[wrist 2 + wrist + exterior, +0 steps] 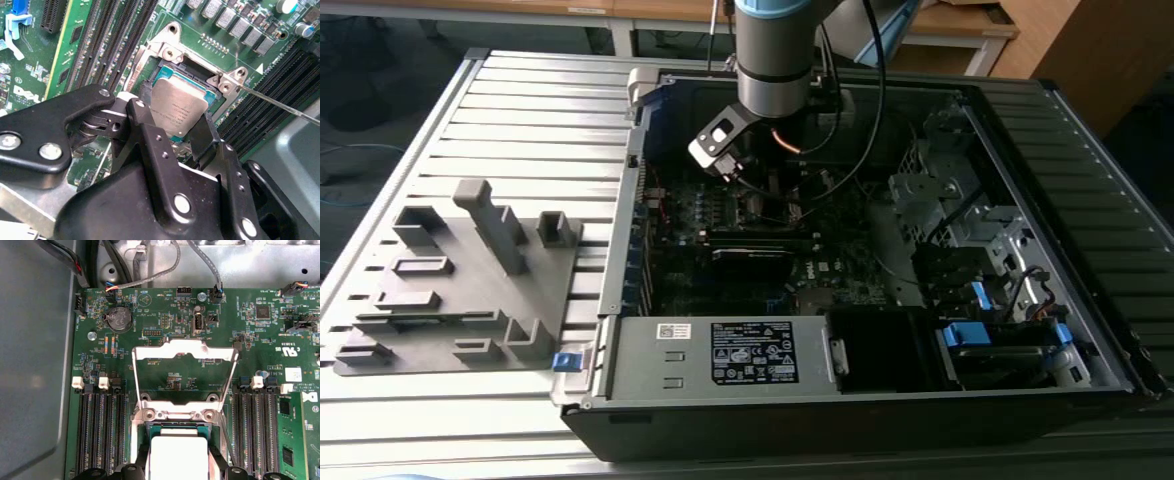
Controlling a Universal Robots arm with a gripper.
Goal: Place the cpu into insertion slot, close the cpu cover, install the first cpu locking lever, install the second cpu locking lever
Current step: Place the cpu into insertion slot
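Second wrist view: cpu (177, 110) hangs over insertion slot (192, 76) (gripper (175, 119) clamping it).

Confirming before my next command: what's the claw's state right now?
Claw: closed on the cpu, held at the insertion slot; cpu cover stands open.

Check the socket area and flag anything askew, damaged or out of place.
Nothing looks damaged or spilled. The cpu cover stands open, and the cpu is held by the gripper over the insertion slot, roughly square to it. Whether it lies flat in the slot cannot be told.
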